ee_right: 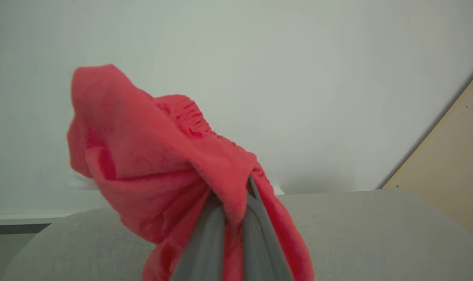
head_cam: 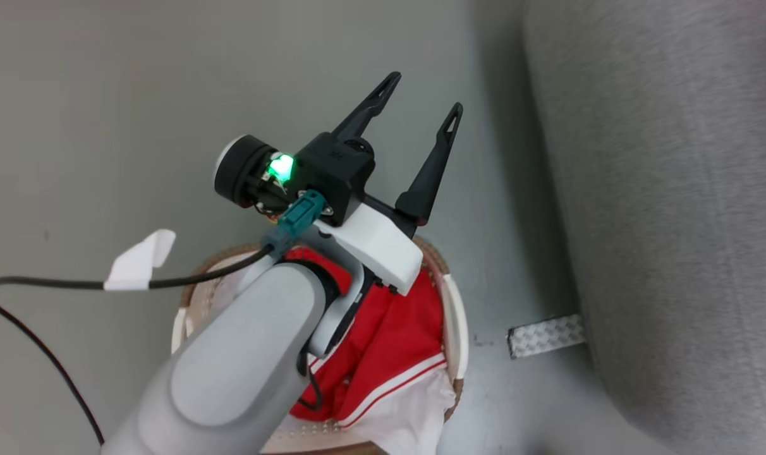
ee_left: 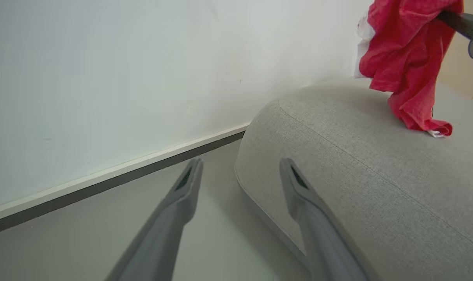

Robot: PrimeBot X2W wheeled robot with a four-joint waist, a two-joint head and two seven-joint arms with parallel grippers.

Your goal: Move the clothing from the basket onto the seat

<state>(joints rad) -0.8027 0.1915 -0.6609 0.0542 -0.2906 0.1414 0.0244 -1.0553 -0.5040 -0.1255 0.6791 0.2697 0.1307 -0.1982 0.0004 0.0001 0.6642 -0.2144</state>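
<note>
A red garment (ee_right: 150,156) hangs bunched from my right gripper (ee_right: 238,199), whose fingers are shut on it. From the left wrist view this clothing (ee_left: 408,58) droops over the light grey seat (ee_left: 357,164), its lowest fold touching the cushion. More red clothing (head_cam: 395,341) with white stripes and a white panel lies in the basket (head_cam: 457,319) at the bottom of the head view. My left gripper (head_cam: 425,93) hovers above the basket's far rim, open and empty, fingers (ee_left: 189,183) pointing toward the seat's rounded corner. The seat (head_cam: 674,221) stands to the basket's right.
A metal plate (head_cam: 545,335) lies on the floor between basket and seat. A dark cable with a white tag (head_cam: 139,262) trails left from my left wrist. A white wall with a dark skirting board (ee_left: 115,175) runs behind the seat, and a beige panel (ee_right: 447,164) stands at the right.
</note>
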